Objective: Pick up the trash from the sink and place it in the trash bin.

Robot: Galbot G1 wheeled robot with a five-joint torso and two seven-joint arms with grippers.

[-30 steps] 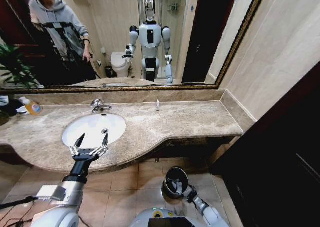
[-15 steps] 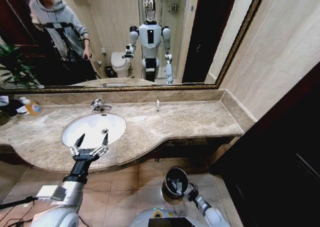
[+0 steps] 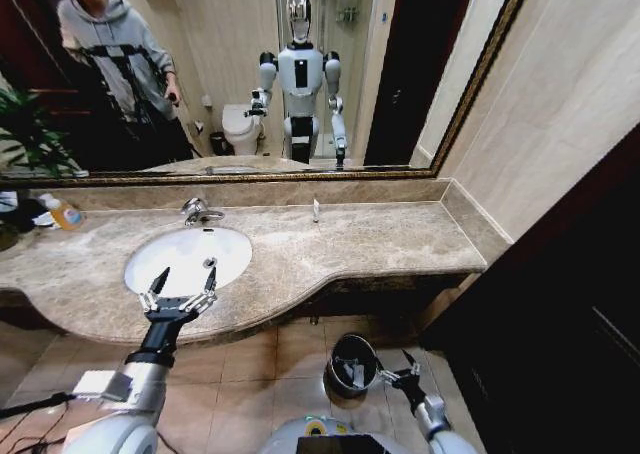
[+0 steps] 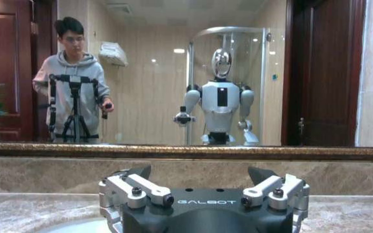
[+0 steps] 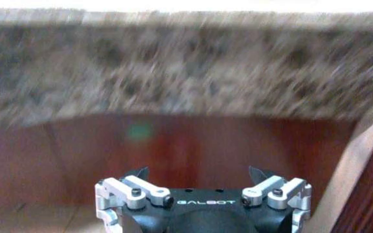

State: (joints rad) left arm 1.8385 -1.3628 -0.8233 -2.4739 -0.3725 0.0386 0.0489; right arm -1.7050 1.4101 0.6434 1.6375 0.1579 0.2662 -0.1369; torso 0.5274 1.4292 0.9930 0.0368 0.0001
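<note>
The sink [image 3: 205,246] is a white oval basin with a chrome faucet [image 3: 196,211], set in the beige marble counter. My left gripper [image 3: 183,280] hovers open over the basin's front rim with nothing between its fingers; in the left wrist view the left gripper [image 4: 199,172] faces the mirror. The trash bin [image 3: 351,353] stands on the floor tiles below the counter, with pale litter inside it. Just right of the bin, my right gripper [image 3: 397,368] is open and holds nothing; in the right wrist view the right gripper [image 5: 199,172] faces the counter's underside. A slim white vial [image 3: 315,210] stands by the back wall.
A bottle of orange liquid [image 3: 65,214] stands at the counter's far left beside a plant [image 3: 25,134]. The mirror [image 3: 250,64] reflects me and a person with a tripod. A dark wooden door [image 3: 590,304] closes off the right side. The counter's marble edge [image 5: 173,63] stops short of the bin.
My right gripper has drawn away from the bin's rim toward the right and turned upward. The left arm has not moved.
</note>
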